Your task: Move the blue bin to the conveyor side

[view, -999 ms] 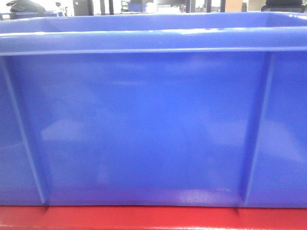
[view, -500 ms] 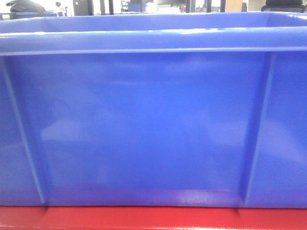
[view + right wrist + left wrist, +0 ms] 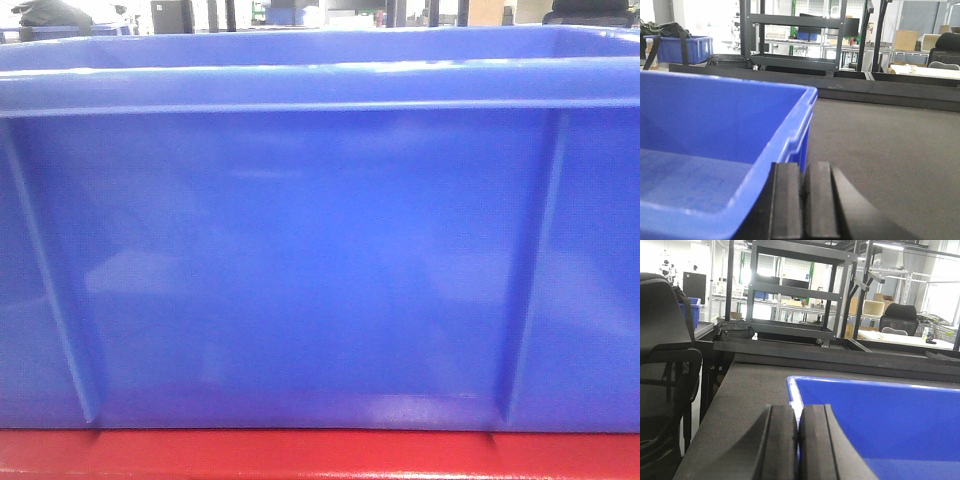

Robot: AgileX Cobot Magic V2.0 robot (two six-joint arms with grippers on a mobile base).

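Note:
The blue bin (image 3: 300, 260) fills the front view, its ribbed wall close up and standing at the red frame (image 3: 300, 455). It rests on the dark grey conveyor belt (image 3: 750, 390). In the left wrist view my left gripper (image 3: 798, 412) is shut on the bin's left rim (image 3: 793, 392), with the bin's inside (image 3: 880, 420) to its right. In the right wrist view my right gripper (image 3: 804, 170) is shut on the bin's right rim (image 3: 790, 140), with the belt (image 3: 880, 150) to its right.
A black rail (image 3: 865, 90) runs along the belt's far edge. Behind it stands a black metal shelf rack (image 3: 790, 290). A black chair (image 3: 665, 340) is left of the belt. A smaller blue crate (image 3: 677, 47) sits far back left.
The bin's wall has shifted very slightly to the left in the front view. Both grippers keep their hold.

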